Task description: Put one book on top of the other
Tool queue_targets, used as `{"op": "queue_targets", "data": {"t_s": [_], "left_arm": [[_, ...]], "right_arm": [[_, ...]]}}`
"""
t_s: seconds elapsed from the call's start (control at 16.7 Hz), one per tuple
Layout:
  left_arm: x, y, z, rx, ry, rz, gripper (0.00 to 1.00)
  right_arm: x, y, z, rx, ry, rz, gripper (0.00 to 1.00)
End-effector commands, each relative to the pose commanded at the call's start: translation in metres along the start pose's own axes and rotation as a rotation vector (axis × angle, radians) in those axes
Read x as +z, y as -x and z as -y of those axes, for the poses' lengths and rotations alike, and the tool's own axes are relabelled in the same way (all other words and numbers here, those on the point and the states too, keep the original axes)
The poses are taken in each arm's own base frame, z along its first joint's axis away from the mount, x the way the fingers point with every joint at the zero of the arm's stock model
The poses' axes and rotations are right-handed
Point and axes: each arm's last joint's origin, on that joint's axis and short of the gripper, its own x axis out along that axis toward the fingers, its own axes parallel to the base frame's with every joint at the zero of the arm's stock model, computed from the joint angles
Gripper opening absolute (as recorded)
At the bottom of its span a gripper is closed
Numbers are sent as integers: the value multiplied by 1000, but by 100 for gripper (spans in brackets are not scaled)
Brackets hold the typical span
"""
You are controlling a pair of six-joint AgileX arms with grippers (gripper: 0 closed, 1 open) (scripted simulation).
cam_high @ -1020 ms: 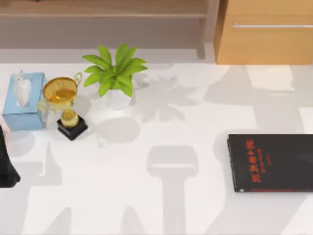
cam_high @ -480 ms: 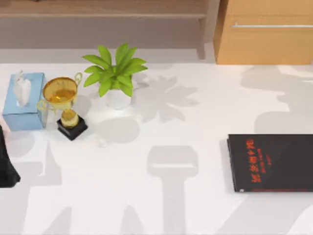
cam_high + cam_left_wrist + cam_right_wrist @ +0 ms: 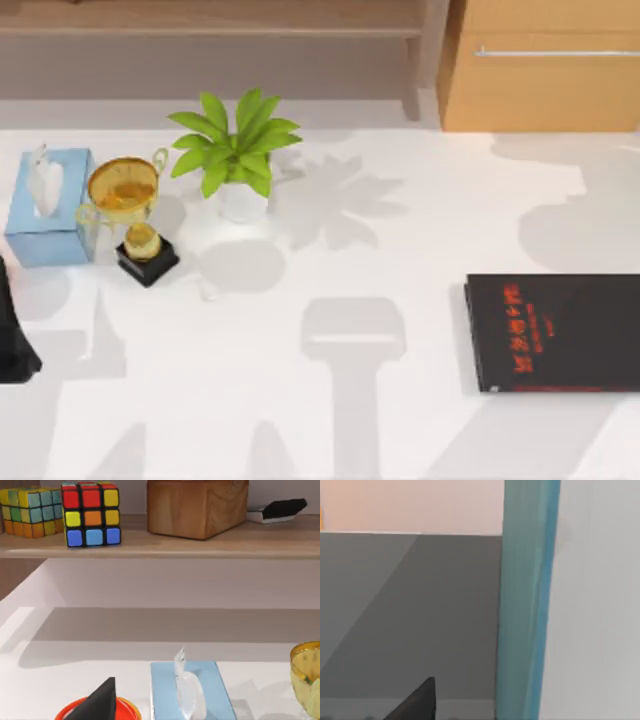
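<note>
The black book [image 3: 555, 332] with red lettering lies flat at the table's right, running past the top view's right edge. In the right wrist view the teal-blue book [image 3: 525, 610] stands upright and very close, its white page side beside the teal strip. My right gripper [image 3: 480, 705] is open right in front of that book; one dark fingertip [image 3: 417, 700] shows beside it, apart from the cover. My left arm [image 3: 12, 335] is parked at the table's left edge, and its gripper [image 3: 160, 705] is open, with one fingertip [image 3: 102, 700] in the left wrist view.
A light-blue tissue box [image 3: 48, 208], a gold trophy [image 3: 130, 215] and a potted plant [image 3: 238, 155] stand at the back left. A wooden cabinet [image 3: 545, 65] and a shelf with puzzle cubes [image 3: 91, 514] rise behind the table.
The right arm's shadow on the table's right part has slid further right and shrunk. The black book and the left arm have stayed put.
</note>
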Motion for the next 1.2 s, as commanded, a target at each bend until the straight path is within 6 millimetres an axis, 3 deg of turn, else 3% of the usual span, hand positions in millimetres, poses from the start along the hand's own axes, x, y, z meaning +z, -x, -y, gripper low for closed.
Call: {"op": "queue_targets", "data": {"t_s": [0.3,1.08,1.2], "left_arm": [[0,0,0,0,0,0,100],[0,0,0,0,0,0,100],[0,0,0,0,0,0,100]], "right_arm": [[0,-5,0,0,0,0,100],[0,-5,0,0,0,0,2],[0,-5,0,0,0,0,0]]}}
